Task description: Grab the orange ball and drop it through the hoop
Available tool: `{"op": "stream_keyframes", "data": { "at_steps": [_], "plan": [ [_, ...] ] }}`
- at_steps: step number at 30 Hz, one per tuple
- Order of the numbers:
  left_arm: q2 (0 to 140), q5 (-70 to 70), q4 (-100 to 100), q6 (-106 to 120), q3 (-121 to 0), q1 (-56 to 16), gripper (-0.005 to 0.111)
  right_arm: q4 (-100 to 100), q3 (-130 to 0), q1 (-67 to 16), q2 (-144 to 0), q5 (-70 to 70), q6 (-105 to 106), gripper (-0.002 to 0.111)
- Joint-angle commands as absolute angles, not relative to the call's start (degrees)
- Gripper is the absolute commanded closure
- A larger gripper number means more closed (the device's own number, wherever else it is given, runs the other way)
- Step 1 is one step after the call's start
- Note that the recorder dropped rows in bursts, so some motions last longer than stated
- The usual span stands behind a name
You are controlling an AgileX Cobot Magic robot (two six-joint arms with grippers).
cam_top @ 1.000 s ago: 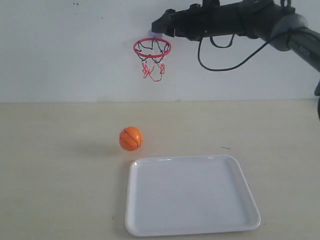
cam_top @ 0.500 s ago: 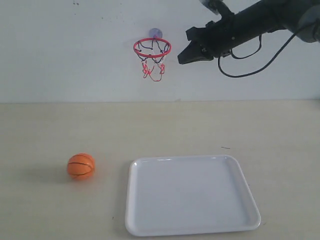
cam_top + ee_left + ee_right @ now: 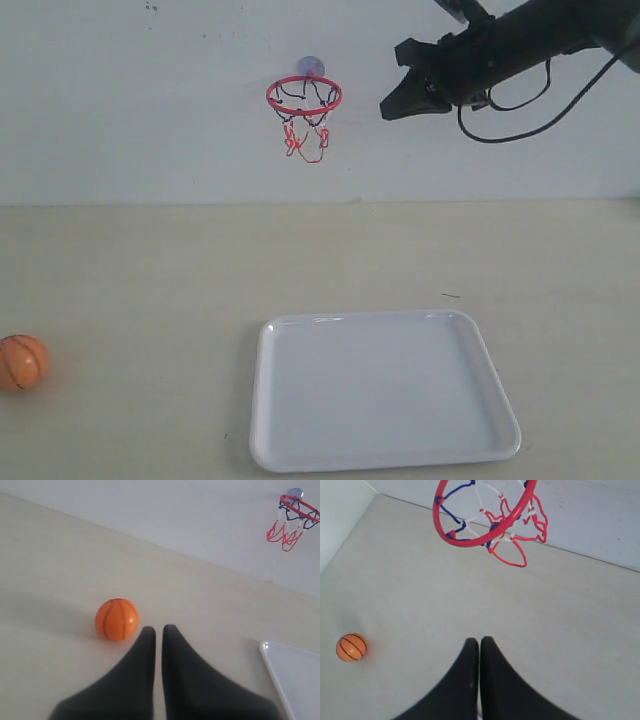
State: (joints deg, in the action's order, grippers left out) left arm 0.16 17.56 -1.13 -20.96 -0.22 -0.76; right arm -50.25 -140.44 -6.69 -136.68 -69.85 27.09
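The orange ball [image 3: 20, 362] lies on the table at the far left edge of the exterior view, held by nothing. The hoop [image 3: 304, 97] with its red ring and string net hangs on the back wall. To the right of the hoop, at about the ring's height, my right gripper [image 3: 390, 108] is in the air, shut and empty. Its wrist view shows the hoop [image 3: 485, 515] close above, the ball [image 3: 351, 647] far below and the right gripper [image 3: 479, 641] shut. In the left wrist view the left gripper [image 3: 159, 628] is shut and empty, with the ball [image 3: 117, 619] just beside its tips.
A large white tray [image 3: 270, 400] lies on the table at the front centre, with nothing in it. Its corner [image 3: 295, 675] shows in the left wrist view. A black cable [image 3: 510, 120] loops under the right arm. The left arm is outside the exterior view.
The ball has rolled left across the table, from beside the tray's far-left corner to the left edge of the view. My right gripper has drawn back to the right, away from the hoop.
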Motion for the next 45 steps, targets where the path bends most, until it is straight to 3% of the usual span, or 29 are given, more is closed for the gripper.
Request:
{"op": "stream_keyframes", "data": {
  "at_steps": [1,6,12,19,24,29,33,45],
  "plan": [
    [0.0,17.56,-1.26,-20.89,0.0,-1.21,0.103,-49.61,-140.69,-6.51,-134.38,-69.96,24.51,0.108],
    [0.0,17.56,-1.26,-20.89,0.0,-1.21,0.103,-45.08,-137.51,-7.71,-131.48,-69.96,22.88,0.108],
    [0.0,17.56,-1.26,-20.89,0.0,-1.21,0.103,-45.33,-117.98,-8.54,-122.38,-69.96,27.63,0.108],
    [0.0,17.56,-1.26,-20.89,0.0,-1.21,0.103,-58.99,-82.75,-8.54,-101.0,-64.2,38.96,0.108],
    [0.0,17.56,-1.26,-20.89,0.0,-1.21,0.103,-70.57,-46.24,-8.54,-77.53,-50.41,48.15,0.108],
    [0.0,17.56,-1.26,-20.89,0.0,-1.21,0.103,-72.17,-26.49,-8.54,-65.69,-49.24,47.83,0.108],
    [0.0,17.56,-1.26,-20.89,0.0,-1.21,0.103,-71.54,-20.47,-8.54,-63.65,-53.04,47.39,0.108],
    [0.0,17.56,-1.26,-20.89,0.0,-1.21,0.103,-71.16,-19.99,-9.29,-63.21,-48.37,53.53,0.108]
  ]
}}
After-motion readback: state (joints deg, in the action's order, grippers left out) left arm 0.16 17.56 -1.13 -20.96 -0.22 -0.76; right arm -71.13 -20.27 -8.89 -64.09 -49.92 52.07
